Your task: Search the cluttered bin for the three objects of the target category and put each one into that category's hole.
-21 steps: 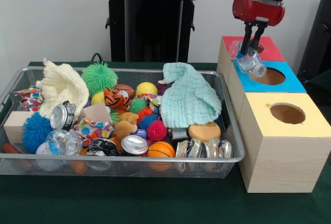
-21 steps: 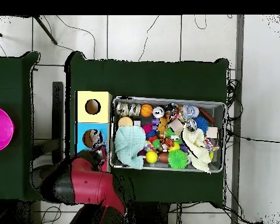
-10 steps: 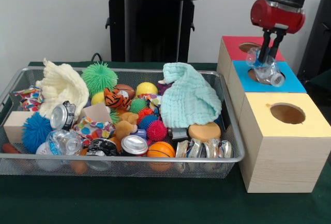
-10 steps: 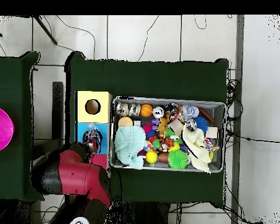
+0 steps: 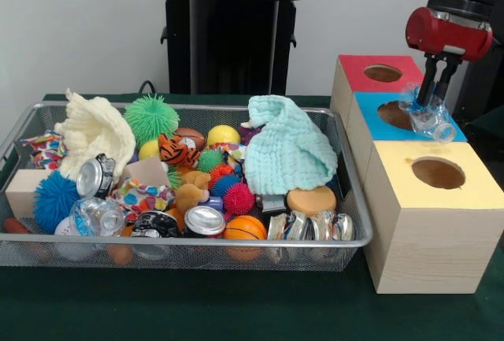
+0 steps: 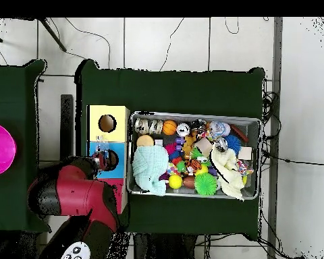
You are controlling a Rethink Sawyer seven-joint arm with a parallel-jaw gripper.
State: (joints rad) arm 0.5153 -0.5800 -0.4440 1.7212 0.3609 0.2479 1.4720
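Three wooden boxes stand in a row beside the wire bin (image 5: 24, 132): a yellow-topped box (image 5: 429, 223) nearest the camera, a blue-topped box (image 5: 398, 113) in the middle and a red-topped box (image 5: 378, 73) behind it, each with a round hole in its top. Largest of all is the green table (image 5: 236, 305) beneath them. Inside the bin lie a mint-green cloth (image 5: 287, 152), a cream knitted cloth (image 5: 93, 132), a green spiky ball (image 5: 151, 117), a blue fuzzy ball (image 5: 55, 198), an orange ball (image 5: 245, 227) and several crushed cans (image 5: 311, 226) — all packed close together. At the right, the gripper (image 5: 435, 98) comes down over the blue-topped box, its jaws clamped on a clear plastic bottle (image 5: 429, 116) — the bottle hangs tilted over the right part of the blue top, just beside the hole rather than over it.
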